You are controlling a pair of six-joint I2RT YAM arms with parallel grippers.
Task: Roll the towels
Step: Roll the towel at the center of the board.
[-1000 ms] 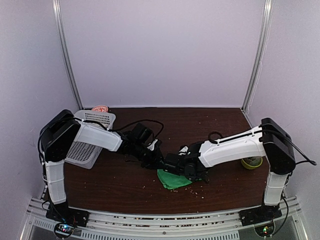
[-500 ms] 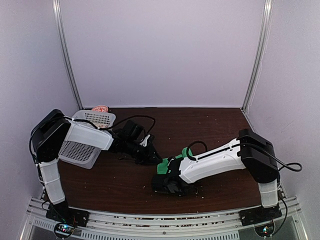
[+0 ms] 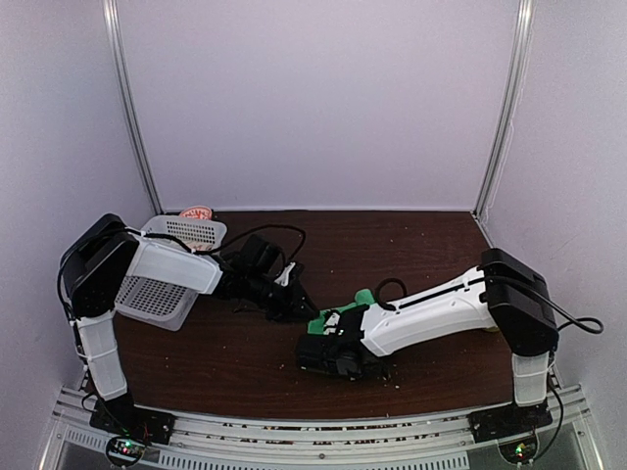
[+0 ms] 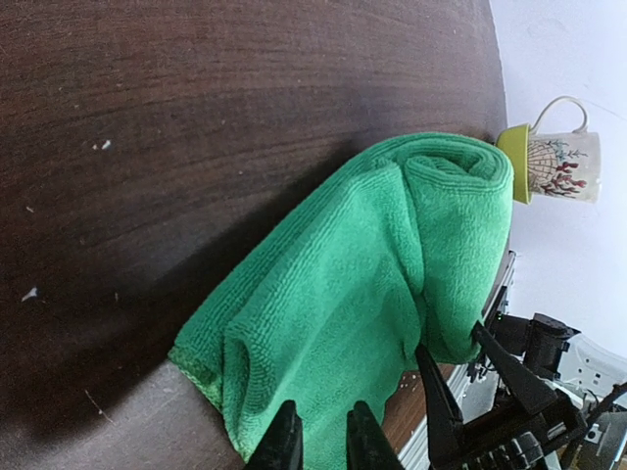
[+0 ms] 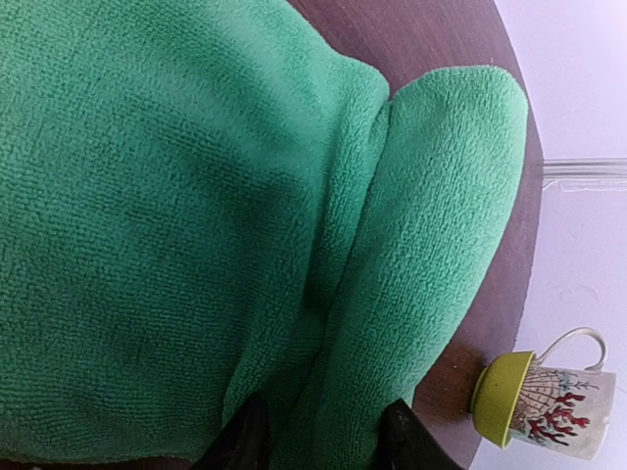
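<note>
Shift: right end effector (image 5: pixel 323 439) moves nearer you, fingers parting astride folded towel (image 5: pixel 176 196), hold unclear | left end effector (image 4: pixel 323 436) ajar, empty | your roll looks unfinished

- In the right wrist view, the green towel (image 5: pixel 176 215) runs off three edges, and only the fingertips of the right claw (image 5: pixel 323 443) show at the bottom.
- In the left wrist view, the lower edge cuts off the left claw (image 4: pixel 325 446); whether it pinches cloth cannot be told.
- From above, the right arm (image 3: pixel 431 311) covers most of that towel.
- The pinkish towel (image 3: pixel 197 211) is a sliver behind the basket (image 3: pixel 147 294).
</note>
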